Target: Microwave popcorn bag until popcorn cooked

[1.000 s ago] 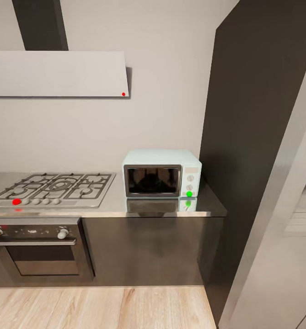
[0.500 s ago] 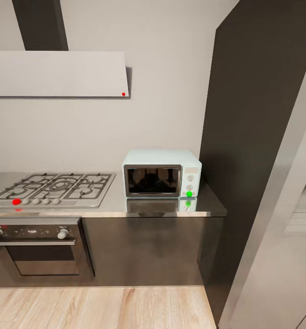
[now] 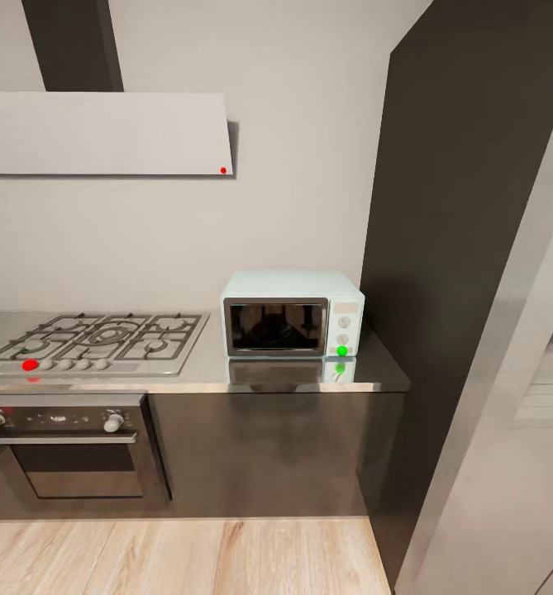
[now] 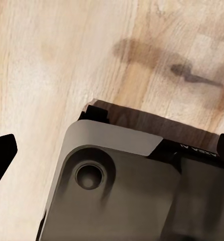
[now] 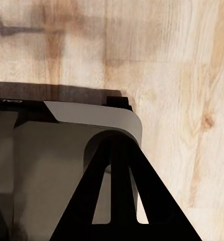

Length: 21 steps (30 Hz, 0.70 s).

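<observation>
We see one pale mint-blue microwave (image 3: 293, 313), dark glass door closed, two white knobs, one green dot, on the shiny grey steel countertop (image 3: 210, 373), right of one gas hob (image 3: 98, 335); both grippers' openings we cannot tell

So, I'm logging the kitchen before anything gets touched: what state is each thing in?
microwave: door shut, upright on the countertop, green dot showing.
built-in oven: door shut.
gas hob: no flame visible, grates bare.
range hood: red dot showing at its corner.
</observation>
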Available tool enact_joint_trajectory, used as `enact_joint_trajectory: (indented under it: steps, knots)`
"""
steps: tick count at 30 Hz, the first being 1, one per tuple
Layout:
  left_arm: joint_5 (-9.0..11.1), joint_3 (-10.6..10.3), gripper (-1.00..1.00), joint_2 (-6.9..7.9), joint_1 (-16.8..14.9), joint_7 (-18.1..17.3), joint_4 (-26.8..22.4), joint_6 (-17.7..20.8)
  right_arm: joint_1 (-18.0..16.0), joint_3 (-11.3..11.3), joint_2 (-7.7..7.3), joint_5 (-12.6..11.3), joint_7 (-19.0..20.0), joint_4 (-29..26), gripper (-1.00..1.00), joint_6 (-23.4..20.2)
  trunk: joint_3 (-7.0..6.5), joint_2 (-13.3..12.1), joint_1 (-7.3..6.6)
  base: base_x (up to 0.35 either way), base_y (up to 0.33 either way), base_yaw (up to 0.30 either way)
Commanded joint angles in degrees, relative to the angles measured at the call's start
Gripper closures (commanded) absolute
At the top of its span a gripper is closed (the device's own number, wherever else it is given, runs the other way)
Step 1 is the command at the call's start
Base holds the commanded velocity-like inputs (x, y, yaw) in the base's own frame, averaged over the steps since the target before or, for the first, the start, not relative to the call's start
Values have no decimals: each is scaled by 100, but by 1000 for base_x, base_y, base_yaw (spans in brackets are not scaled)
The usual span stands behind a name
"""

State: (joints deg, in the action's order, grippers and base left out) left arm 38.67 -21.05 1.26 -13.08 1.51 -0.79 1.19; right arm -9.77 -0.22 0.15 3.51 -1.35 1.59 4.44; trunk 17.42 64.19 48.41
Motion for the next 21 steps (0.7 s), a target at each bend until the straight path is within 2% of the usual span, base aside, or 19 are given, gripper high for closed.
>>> enact_joint_trajectory:
  steps: [1,21]
  knots:
    - [45,-48,-100,2,-1,16,-8,13,-8,-5,2,36,-14,17,100,30,7,4,0,0,0,0]
    - [45,-48,-100,1,0,16,-8,13,-8,-5,2,36,-14,17,100,30,7,4,0,0,0,0]
